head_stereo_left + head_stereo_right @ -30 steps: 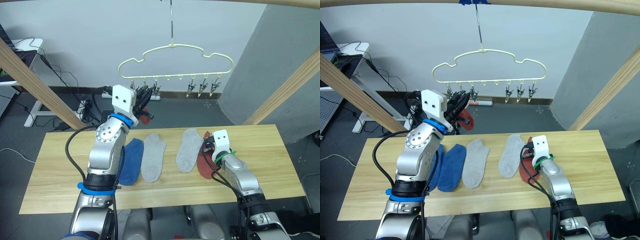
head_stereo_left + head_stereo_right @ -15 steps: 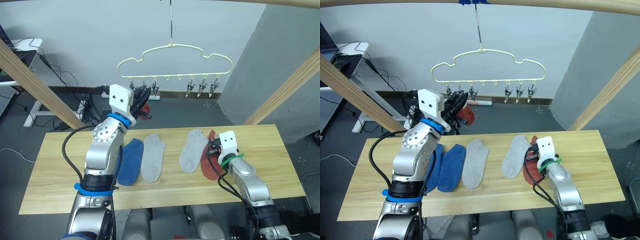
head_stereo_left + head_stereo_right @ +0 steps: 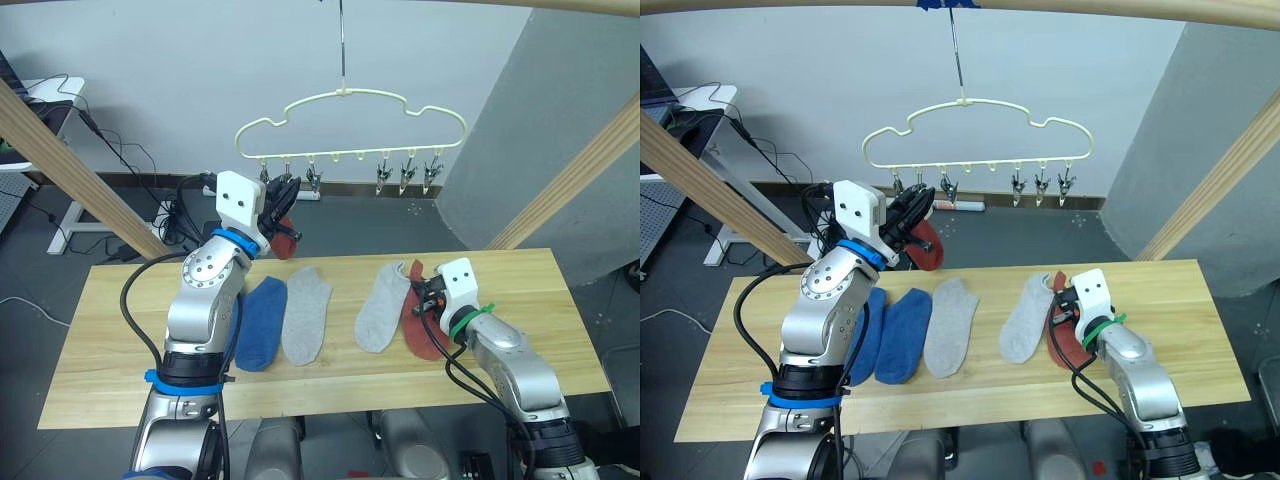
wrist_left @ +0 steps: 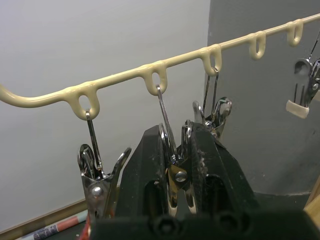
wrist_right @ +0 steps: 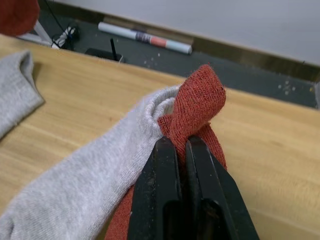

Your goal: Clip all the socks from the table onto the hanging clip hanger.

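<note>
the left gripper is squeezing a metal clip on the clip hanger, a rust red sock hanging by it; the right gripper is pinching the second red sock on the table; four socks are lying unclipped

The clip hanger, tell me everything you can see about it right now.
The clip hanger is thin pale yellow wire with a wavy top outline, hanging level by a metal hook from the pole above the table's far edge. Small loops along its bottom bar carry six metal clips, three toward each end. A rust red sock hangs from the middle clip of the left group. The left gripper is raised to the left group, its fingers closed on the middle clip.
</note>
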You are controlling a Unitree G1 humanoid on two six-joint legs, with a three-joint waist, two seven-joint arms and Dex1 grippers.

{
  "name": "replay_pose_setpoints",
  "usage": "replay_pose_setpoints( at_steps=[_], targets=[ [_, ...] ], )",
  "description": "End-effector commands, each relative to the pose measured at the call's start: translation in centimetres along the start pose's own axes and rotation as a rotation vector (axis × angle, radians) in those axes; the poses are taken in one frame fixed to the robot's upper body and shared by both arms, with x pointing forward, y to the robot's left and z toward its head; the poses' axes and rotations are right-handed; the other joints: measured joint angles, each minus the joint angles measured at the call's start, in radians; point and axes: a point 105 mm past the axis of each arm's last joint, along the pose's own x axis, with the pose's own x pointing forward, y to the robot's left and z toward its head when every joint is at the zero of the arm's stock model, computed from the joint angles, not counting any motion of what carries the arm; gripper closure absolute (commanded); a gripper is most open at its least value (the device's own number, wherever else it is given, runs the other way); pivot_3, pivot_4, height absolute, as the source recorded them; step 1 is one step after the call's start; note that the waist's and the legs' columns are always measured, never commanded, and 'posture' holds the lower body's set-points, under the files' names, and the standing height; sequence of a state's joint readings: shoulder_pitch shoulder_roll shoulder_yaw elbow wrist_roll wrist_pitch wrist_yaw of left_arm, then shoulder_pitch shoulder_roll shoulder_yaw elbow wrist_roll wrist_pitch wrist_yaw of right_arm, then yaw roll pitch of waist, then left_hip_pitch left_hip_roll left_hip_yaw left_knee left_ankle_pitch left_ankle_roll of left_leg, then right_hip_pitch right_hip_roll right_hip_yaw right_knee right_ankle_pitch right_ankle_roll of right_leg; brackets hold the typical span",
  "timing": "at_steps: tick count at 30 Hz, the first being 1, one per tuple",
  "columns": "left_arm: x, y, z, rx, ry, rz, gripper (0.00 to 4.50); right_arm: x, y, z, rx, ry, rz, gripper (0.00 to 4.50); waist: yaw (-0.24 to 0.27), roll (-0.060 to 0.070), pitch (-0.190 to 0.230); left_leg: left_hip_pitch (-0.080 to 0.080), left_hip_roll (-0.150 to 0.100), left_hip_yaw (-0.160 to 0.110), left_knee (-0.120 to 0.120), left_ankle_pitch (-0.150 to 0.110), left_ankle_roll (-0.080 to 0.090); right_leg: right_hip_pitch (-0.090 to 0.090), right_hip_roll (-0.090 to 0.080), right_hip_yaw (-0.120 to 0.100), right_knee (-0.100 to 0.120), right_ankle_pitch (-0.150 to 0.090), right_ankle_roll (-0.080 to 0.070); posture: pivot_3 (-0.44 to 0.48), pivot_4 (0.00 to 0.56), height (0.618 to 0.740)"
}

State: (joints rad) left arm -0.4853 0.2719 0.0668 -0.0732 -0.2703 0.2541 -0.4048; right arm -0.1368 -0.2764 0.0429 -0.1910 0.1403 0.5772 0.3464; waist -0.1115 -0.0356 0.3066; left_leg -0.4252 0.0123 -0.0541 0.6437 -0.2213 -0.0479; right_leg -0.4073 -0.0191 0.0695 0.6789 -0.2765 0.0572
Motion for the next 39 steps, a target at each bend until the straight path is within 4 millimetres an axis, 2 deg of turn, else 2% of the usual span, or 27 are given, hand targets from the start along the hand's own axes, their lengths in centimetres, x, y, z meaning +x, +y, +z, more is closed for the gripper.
replay_pose_setpoints(
  at_steps=[1, 4, 11, 21, 29, 32, 37, 39],
  targets=[
    [-0.2, -0.4, 1.5, 0.018, -0.054, -0.016, 4.20, 0.1, -0.2, 0.5, -0.013, -0.014, -0.011, 3.36, 0.000, 0.000, 0.000, 0.000, 0.000, 0.000, 0.000, 0.000, 0.000, 0.000, 0.000, 0.000, 0.000, 0.000, 0.000, -0.173, 0.295, 0.740],
    [-0.1, -0.4, 1.4, 0.019, -0.052, -0.017, 4.20, 0.3, -0.6, -0.3, -0.043, 0.021, -0.039, 2.29, 0.000, 0.000, 0.000, 0.000, 0.000, 0.000, 0.000, 0.000, 0.000, 0.000, 0.000, 0.000, 0.000, 0.000, 0.000, -0.173, 0.293, 0.740],
    [-0.2, -0.5, 1.3, 0.020, -0.049, -0.022, 4.20, 0.9, -2.2, -1.1, -0.069, 0.044, -0.140, 2.28, -0.001, 0.000, 0.000, 0.000, 0.000, 0.000, 0.000, 0.000, 0.000, 0.000, 0.000, 0.000, 0.000, 0.000, 0.000, -0.173, 0.293, 0.740],
    [-0.1, -0.6, 1.2, 0.021, -0.049, -0.022, 4.20, 2.0, -4.1, -1.9, -0.003, 0.061, -0.211, 2.28, 0.000, 0.000, 0.000, 0.000, 0.000, 0.000, 0.000, 0.000, 0.000, 0.000, 0.000, 0.000, 0.000, 0.000, 0.000, -0.169, 0.290, 0.740],
    [-0.1, -0.7, 1.2, 0.022, -0.048, -0.023, 4.20, 3.3, -4.0, -2.9, 0.102, 0.100, -0.208, 2.28, -0.001, 0.000, 0.000, 0.000, 0.000, 0.000, 0.001, 0.000, 0.000, 0.000, 0.000, 0.000, 0.001, 0.000, 0.000, -0.166, 0.290, 0.740],
    [-0.2, -0.7, 1.2, 0.022, -0.048, -0.022, 4.20, 3.5, -3.9, -3.1, 0.124, 0.115, -0.204, 2.87, -0.001, 0.000, 0.000, 0.000, 0.000, 0.000, 0.001, 0.000, 0.000, 0.000, 0.000, 0.000, 0.001, 0.000, 0.000, -0.164, 0.289, 0.740],
    [-0.3, -0.8, 1.3, 0.013, -0.050, -0.029, 4.20, 3.3, -3.8, -3.1, 0.114, 0.112, -0.196, 4.49, -0.001, 0.000, 0.000, 0.000, 0.000, 0.000, 0.001, 0.000, 0.000, 0.000, 0.000, 0.000, 0.001, 0.000, 0.000, -0.164, 0.289, 0.740],
    [-0.3, -1.0, 1.4, -0.004, -0.052, -0.046, 4.20, 3.1, -3.8, -2.5, 0.078, 0.089, -0.183, 4.50, -0.001, 0.000, 0.000, 0.000, 0.000, 0.000, 0.001, 0.000, 0.000, 0.000, 0.000, 0.000, 0.001, 0.000, 0.000, -0.164, 0.289, 0.740]
  ],
)
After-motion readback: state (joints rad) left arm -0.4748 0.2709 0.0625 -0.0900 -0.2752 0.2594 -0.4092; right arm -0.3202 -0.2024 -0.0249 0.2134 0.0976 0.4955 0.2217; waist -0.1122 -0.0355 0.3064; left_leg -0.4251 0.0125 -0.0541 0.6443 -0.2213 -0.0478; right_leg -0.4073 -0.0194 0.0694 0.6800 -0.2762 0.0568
